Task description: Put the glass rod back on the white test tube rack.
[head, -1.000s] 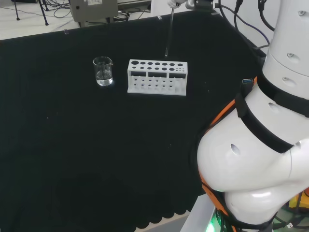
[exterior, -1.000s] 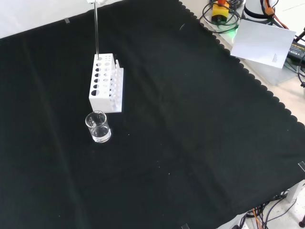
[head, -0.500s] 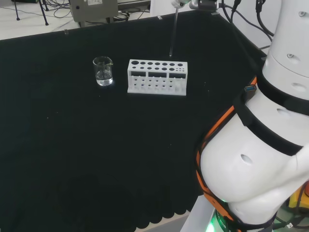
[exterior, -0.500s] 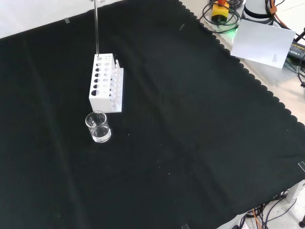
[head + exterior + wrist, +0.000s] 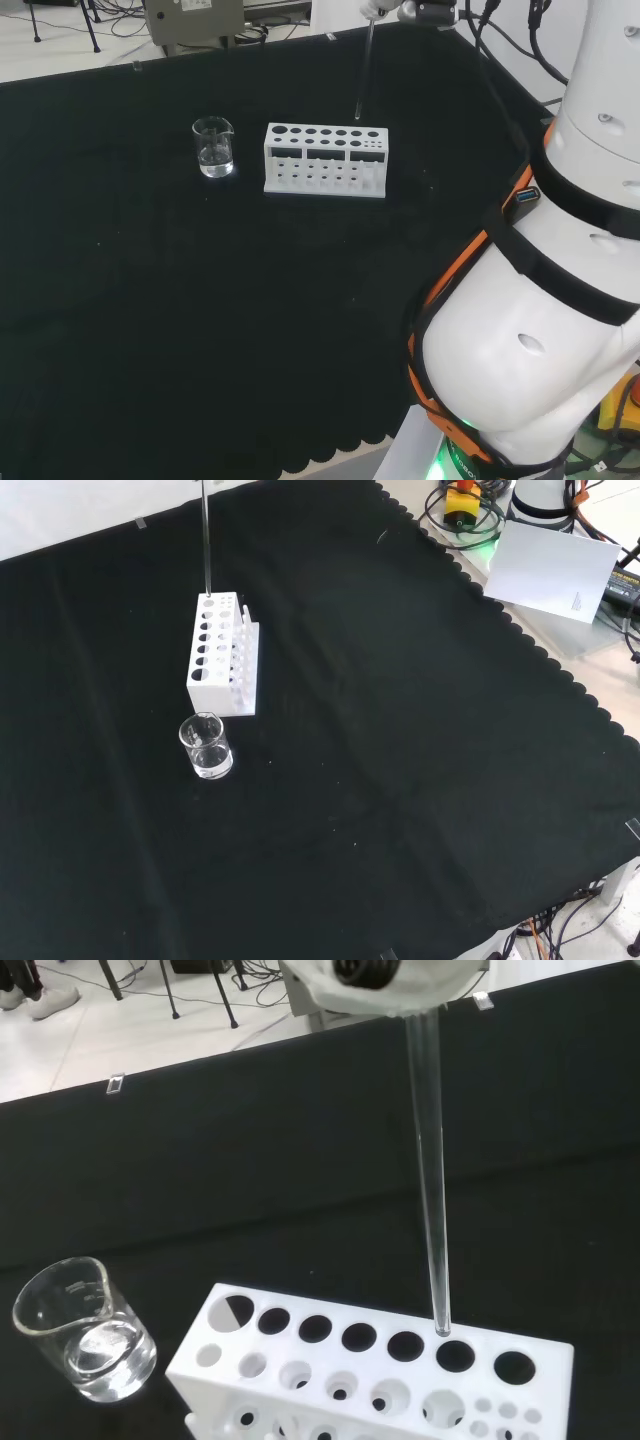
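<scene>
Wrist view, left to right: beaker [image 5: 82, 1328] lower left; white test tube rack [image 5: 380, 1370] along bottom; glass rod [image 5: 428, 1175] right of centre, near upright, hanging from hand [image 5: 375, 982] at top. Rod tip just above hole near rack's right end, not yet in. Grip hidden: cannot tell finger state.

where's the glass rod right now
The glass rod hangs near upright from the hand, its lower tip just above the white test tube rack; in the head view that is over the rack's right end, away from the beaker.
</scene>
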`<move>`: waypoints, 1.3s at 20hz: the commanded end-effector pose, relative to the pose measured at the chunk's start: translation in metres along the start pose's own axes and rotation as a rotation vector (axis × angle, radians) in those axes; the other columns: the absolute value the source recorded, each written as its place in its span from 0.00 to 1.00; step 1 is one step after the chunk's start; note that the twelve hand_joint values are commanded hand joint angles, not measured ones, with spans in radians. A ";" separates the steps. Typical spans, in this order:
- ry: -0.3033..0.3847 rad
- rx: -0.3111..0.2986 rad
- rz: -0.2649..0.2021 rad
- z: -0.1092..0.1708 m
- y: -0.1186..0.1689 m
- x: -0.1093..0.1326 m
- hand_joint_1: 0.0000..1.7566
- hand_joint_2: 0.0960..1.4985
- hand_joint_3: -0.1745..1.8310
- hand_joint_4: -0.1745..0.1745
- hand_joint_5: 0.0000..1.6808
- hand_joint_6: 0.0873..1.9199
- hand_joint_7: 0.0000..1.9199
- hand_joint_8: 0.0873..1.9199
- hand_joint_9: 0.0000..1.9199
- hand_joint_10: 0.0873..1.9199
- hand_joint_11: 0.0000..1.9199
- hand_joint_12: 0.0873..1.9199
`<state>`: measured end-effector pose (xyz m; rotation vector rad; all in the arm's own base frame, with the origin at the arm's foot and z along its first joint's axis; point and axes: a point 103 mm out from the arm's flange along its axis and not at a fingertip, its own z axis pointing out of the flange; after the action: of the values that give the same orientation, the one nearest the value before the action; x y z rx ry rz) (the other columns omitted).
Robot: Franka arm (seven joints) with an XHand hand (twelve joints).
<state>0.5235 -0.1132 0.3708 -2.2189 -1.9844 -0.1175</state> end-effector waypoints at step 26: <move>-0.008 0.025 -0.075 0.005 -0.015 0.023 0.70 0.66 0.00 0.00 0.89 0.02 0.82 0.45 1.00 0.19 0.94 0.40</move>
<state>0.5117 -0.0878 0.3734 -2.1401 -2.0659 -0.0967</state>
